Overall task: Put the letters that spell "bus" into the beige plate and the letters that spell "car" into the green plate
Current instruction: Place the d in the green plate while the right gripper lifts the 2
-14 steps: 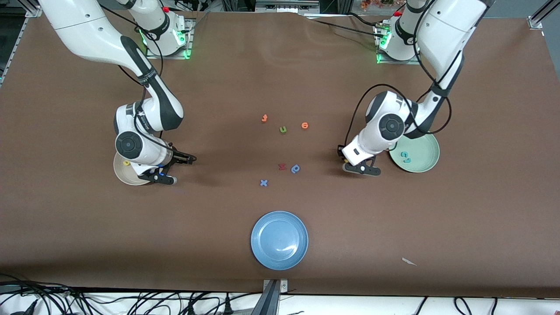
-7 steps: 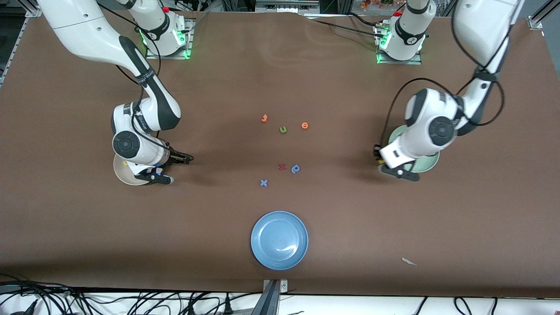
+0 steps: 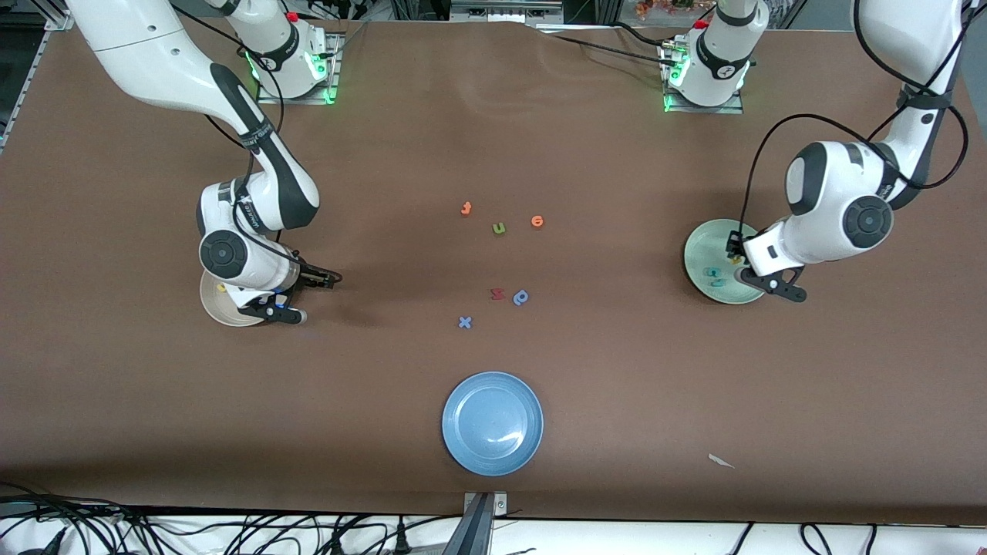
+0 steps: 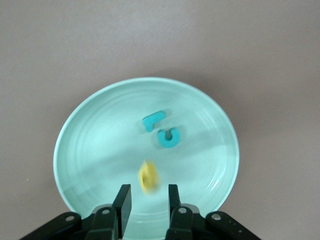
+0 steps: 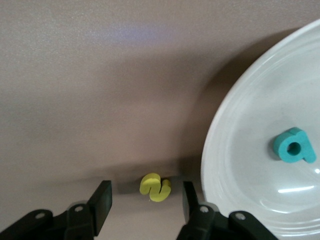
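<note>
The green plate (image 3: 698, 258) sits toward the left arm's end of the table. It holds a teal "r" (image 4: 152, 120) and a teal "c" (image 4: 168, 138). My left gripper (image 4: 146, 192) hangs open over this plate. A blurred yellow letter (image 4: 149, 176) shows just past its fingertips, touched by neither finger. The beige plate (image 5: 240, 165) sits toward the right arm's end and holds a teal "a" (image 5: 294, 146) and a yellow letter (image 3: 221, 288). My right gripper (image 5: 146, 189) is low and open beside that plate, straddling a yellow "s" (image 5: 155, 187) on the table.
Mid-table lie two orange letters (image 3: 466, 208) (image 3: 537, 221), an olive "u" (image 3: 499, 227), a red letter (image 3: 497, 294), a blue "p" (image 3: 521, 297) and a blue "x" (image 3: 464, 322). A blue plate (image 3: 493, 423) stands nearest the front camera, with a paper scrap (image 3: 721, 461) beside it.
The left arm swung from mid-table to over the green plate with the yellow letter. Its fingers have parted, and the letter is now free of them. The right arm barely moved.
</note>
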{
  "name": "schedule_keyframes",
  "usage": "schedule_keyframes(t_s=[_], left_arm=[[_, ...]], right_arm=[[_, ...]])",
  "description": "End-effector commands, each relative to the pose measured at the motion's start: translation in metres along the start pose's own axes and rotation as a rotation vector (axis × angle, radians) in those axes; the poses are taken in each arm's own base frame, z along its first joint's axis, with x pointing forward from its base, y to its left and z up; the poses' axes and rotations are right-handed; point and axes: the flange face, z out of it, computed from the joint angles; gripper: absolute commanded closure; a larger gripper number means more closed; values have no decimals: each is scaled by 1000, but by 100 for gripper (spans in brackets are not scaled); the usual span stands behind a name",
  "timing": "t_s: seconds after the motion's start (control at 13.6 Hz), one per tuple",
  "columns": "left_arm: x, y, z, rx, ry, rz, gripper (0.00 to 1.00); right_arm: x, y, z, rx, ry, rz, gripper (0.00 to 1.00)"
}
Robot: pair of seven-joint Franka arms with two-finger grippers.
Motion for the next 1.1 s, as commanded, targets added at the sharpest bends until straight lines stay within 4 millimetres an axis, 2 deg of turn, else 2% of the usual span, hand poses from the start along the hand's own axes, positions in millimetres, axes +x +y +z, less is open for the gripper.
schedule_keyframes(t_s=[0.0, 0.22, 0.29, 0.51, 0.59, 0.66, 0.81, 0.95, 1.03], left_arm=[[-6, 7, -10, 6, -5, 21, 0], [-11, 17, -9, 3, -50, 59, 0], [-10, 19, -16, 10, -38, 61, 0], [-10, 18, -72, 58, 61, 55, 0], [-13, 20, -96, 78, 104, 52, 0], [-12, 22, -121, 98, 149, 55, 0], [-22, 35, -177, 161, 238, 73, 0], [-35, 47, -207, 204, 244, 94, 0], [-41, 49, -225, 206, 245, 83, 0]], right_arm=[[-7, 3, 3, 5, 28, -19, 35], [-7, 2, 6, 9, 33, -19, 35], [-7, 2, 6, 9, 33, -19, 37], [-7, 3, 6, 8, 34, -19, 67], [-7, 3, 6, 8, 32, -19, 72], [-7, 4, 6, 7, 31, -18, 74], [-7, 4, 6, 6, 28, -19, 81], [-5, 3, 2, 10, 35, -17, 83], [-3, 1, -8, 9, 40, -16, 83]])
